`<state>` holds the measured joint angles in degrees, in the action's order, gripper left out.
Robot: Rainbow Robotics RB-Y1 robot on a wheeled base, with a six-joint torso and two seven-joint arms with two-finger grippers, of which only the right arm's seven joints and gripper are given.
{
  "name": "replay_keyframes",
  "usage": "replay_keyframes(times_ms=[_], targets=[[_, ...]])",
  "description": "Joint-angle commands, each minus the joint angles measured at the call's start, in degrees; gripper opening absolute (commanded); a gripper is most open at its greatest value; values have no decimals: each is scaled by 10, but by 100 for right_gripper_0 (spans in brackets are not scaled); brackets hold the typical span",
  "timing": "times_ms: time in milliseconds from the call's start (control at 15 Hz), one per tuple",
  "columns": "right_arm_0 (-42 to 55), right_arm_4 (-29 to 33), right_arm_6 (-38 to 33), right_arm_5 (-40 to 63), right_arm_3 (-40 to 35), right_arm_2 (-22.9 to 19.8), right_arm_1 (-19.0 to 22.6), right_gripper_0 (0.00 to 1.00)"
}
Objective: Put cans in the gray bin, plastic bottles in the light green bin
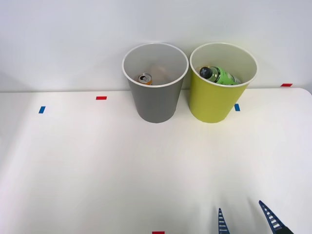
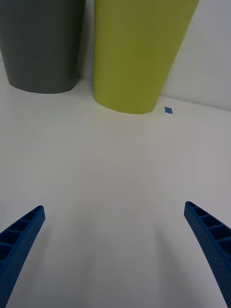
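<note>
The gray bin (image 1: 155, 97) stands at the back of the white table, and the orange can (image 1: 145, 78) lies inside it. Right beside it the light green bin (image 1: 214, 100) holds the plastic bottle (image 1: 220, 75), green-labelled with a black cap, lying tilted. My right gripper (image 1: 242, 213) hovers open and empty near the table's front edge, well short of both bins. In the right wrist view the gray bin (image 2: 43, 48) and the light green bin (image 2: 137, 53) rise ahead of the spread blue fingertips (image 2: 199, 216), with my right gripper (image 2: 114, 211) over bare table.
Small tape marks dot the table: blue (image 1: 42, 109) and red (image 1: 101, 98) on the left, blue (image 1: 237, 107) by the green bin, red (image 1: 286, 85) at the far right, red (image 1: 158, 232) at the front edge. A pale wall backs the table.
</note>
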<state>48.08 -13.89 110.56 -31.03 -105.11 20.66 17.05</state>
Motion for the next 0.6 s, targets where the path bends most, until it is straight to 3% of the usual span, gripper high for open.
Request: replay_keyframes(times_ms=[67,600], targets=[[0,0,0,0,0,0,0,100],[0,0,0,0,0,0,0,100]])
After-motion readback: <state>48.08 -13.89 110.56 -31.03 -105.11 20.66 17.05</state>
